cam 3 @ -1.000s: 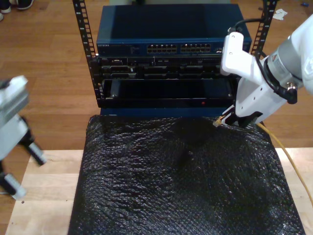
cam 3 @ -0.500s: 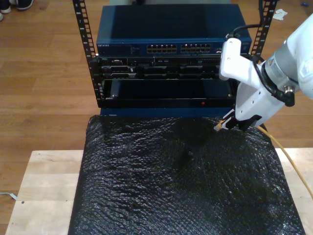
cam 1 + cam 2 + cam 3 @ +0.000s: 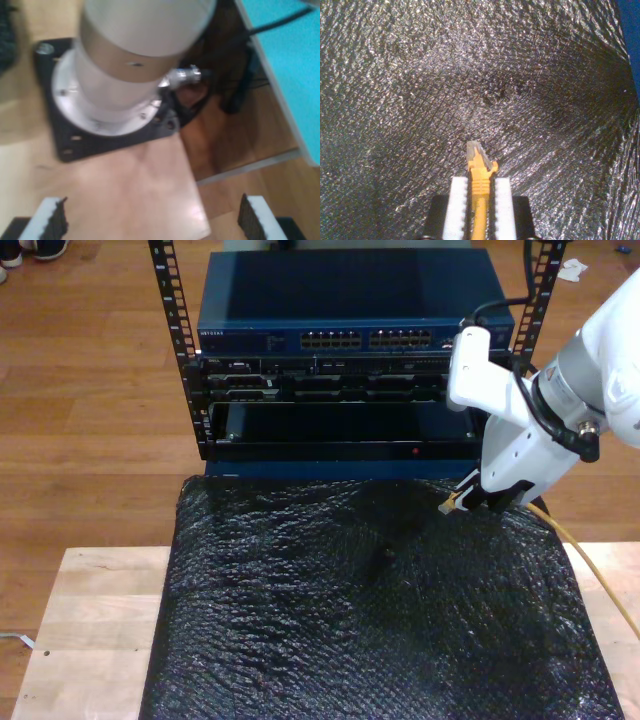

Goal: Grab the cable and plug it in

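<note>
Closest in, the black textured sheet [image 3: 370,620] covers the wooden tabletop [image 3: 90,630], and over its far corner at the exterior view's right my second hand [image 3: 468,498] hangs just above the sheet, its white arm [image 3: 560,400] slanting down from the exterior view's upper right. That hand is clamped on the cable [image 3: 479,210]: along my second wrist view the two white ribbed fingers [image 3: 456,205] squeeze the orange boot from both sides, and the small clear plug [image 3: 473,151] sticks out past the fingertips over the crinkled sheet. From the hand the orange cable trails away toward the exterior view's lower right edge. My first hand [image 3: 150,220] has its two ribbed pads spread wide apart with nothing between them, looking at a round arm base [image 3: 107,100] bolted to a dark plate on pale wood. Farther back stands the rack [image 3: 345,390], with the blue network switch [image 3: 350,310] on top, its row of ports facing the sheet.
</note>
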